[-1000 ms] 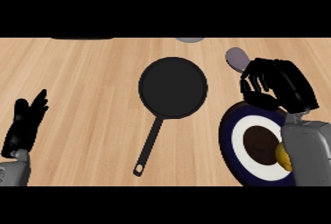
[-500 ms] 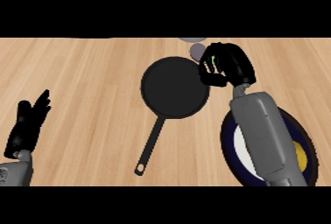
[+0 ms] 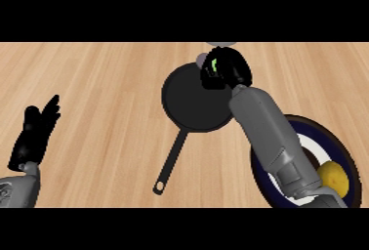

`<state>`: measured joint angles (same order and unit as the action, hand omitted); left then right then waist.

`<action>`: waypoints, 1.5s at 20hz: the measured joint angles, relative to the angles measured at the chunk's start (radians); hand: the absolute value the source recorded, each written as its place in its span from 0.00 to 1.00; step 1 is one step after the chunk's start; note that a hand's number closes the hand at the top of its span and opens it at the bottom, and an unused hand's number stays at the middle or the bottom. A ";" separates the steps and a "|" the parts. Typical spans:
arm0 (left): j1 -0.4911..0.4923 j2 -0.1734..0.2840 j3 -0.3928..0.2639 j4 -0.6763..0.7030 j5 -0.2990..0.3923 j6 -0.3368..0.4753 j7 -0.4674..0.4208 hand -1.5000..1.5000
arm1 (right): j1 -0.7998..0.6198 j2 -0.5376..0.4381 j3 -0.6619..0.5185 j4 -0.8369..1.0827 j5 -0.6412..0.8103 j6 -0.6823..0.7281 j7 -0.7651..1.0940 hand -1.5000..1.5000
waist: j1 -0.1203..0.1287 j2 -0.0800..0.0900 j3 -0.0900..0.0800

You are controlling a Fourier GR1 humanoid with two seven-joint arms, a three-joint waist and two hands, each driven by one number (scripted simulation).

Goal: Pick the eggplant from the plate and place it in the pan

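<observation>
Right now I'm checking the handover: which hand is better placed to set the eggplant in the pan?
The right hand: it hangs curled over the pan's far rim. The left hand rests open at the left edge.

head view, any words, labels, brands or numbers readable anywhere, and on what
None: no text, label, brand or number can be read in the head view.
Pan: plain black, no marking.
Plate: only dark blue and white rings, no writing.
Right hand: a small green streak shows on it, not a letter or number.
Left hand and counter: no marks.
</observation>
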<state>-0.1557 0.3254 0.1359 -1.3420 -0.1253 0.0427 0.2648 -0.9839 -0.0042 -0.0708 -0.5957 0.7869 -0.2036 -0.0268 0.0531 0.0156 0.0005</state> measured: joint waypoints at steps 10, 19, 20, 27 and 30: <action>-0.070 -0.022 -0.027 0.039 -0.012 -0.012 -0.015 0.50 | -0.077 0.001 -0.001 0.270 -0.210 -0.067 -0.134 0.00 | 0.057 0.008 -0.002; -0.116 -0.031 -0.043 0.051 -0.023 -0.017 0.001 0.50 | -0.087 0.004 -0.012 0.352 -0.362 -0.105 -0.282 0.00 | 0.092 0.011 -0.002; -0.111 -0.030 -0.041 0.060 -0.024 -0.017 -0.012 0.50 | -0.091 0.004 -0.019 0.354 -0.383 -0.109 -0.301 0.00 | 0.092 0.012 -0.001; -0.100 -0.035 -0.037 0.062 -0.025 -0.012 -0.008 0.50 | -0.110 0.005 -0.083 0.377 -0.511 -0.177 -0.399 0.00 | 0.077 0.017 0.001; -0.082 -0.013 -0.016 0.057 -0.013 -0.025 -0.013 0.50 | -0.126 0.005 -0.114 0.387 -0.547 -0.195 -0.414 0.00 | 0.059 0.012 0.001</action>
<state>-0.2372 0.3121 0.1197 -1.2849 -0.1378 0.0180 0.2519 -1.1099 0.0005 -0.1847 -0.2086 0.2395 -0.3990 -0.4411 0.1118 0.0278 0.0013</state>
